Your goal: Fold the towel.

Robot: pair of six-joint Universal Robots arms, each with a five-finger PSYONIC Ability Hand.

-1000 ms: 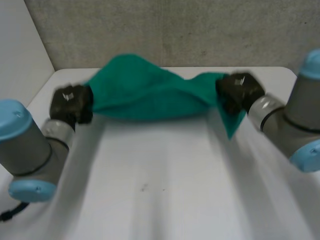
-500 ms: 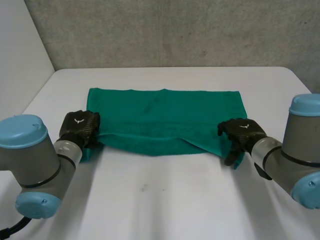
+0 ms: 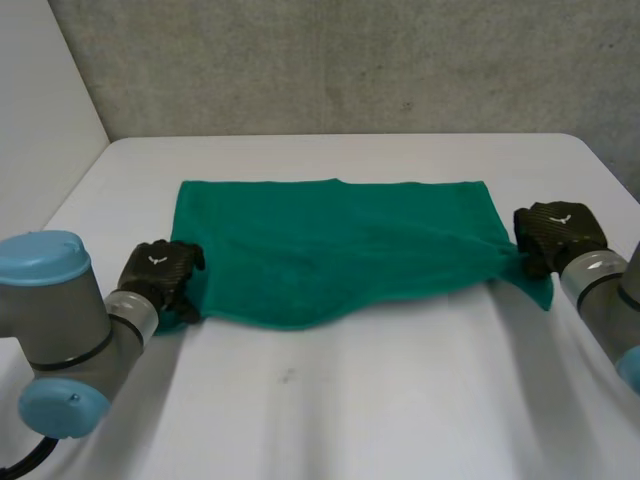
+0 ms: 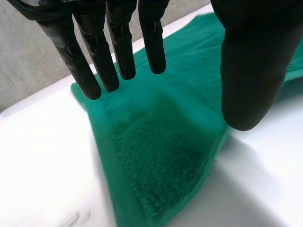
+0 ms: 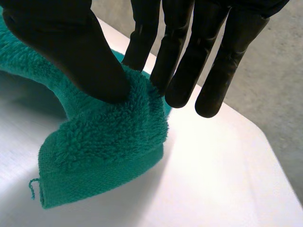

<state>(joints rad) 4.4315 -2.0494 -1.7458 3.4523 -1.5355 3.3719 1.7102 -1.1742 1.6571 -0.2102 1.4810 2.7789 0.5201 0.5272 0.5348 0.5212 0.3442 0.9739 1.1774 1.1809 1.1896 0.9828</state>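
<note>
Right wrist view: right hand (image 5: 175,47) is pinching a corner of the green terry towel (image 5: 109,142) — looking soft, limp, best gripped at corners; left hand (image 4: 120,42) is hovering spread, empty.

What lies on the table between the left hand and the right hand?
The green towel, spread out, spans the whole stretch between the left hand and right hand in the head view.

Left hand (image 3: 160,273) splayed, right hand (image 3: 558,232) pinched.
</note>
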